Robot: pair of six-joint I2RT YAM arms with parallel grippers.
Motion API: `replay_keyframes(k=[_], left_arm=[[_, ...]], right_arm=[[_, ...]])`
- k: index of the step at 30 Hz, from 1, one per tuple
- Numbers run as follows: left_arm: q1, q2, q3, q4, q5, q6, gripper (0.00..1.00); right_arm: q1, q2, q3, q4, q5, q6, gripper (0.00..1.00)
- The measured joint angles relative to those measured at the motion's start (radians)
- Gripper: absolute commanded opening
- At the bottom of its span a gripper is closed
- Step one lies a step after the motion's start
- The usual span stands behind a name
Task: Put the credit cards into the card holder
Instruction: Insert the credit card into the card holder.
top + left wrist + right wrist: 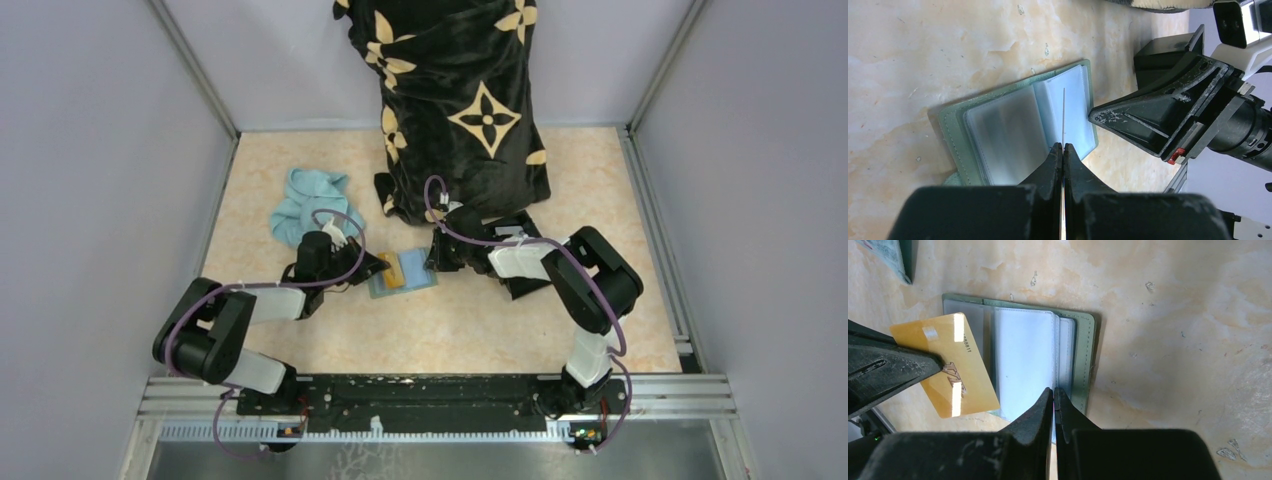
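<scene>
Your left gripper (1063, 147) clamps tan card (968, 377): edge-on left wrist, face right wrist | right gripper (1053, 390) together, maybe nipping card holder (1083, 355)

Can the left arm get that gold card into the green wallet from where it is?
Probably yes: the left gripper holds the gold card over the open card holder, with the right gripper off at the opposite side.
</scene>
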Motion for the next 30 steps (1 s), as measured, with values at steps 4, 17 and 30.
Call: replay_keyframes(k=[4, 17, 30], left_arm=[[0.003, 0.005, -0.001, 0.011, 0.002, -0.006, 0.0], [0.004, 0.024, -0.017, 0.024, 0.001, -0.021, 0.0], [0.015, 0.084, -0.019, 0.082, 0.017, -0.049, 0.0]], right_arm=[[0.0, 0.0, 0.0, 0.0, 0.001, 0.0, 0.05], [0.0, -0.007, 0.0, -0.009, 0.03, -0.012, 0.1], [0.0, -0.008, 0.002, -0.026, 0.042, -0.026, 0.12]])
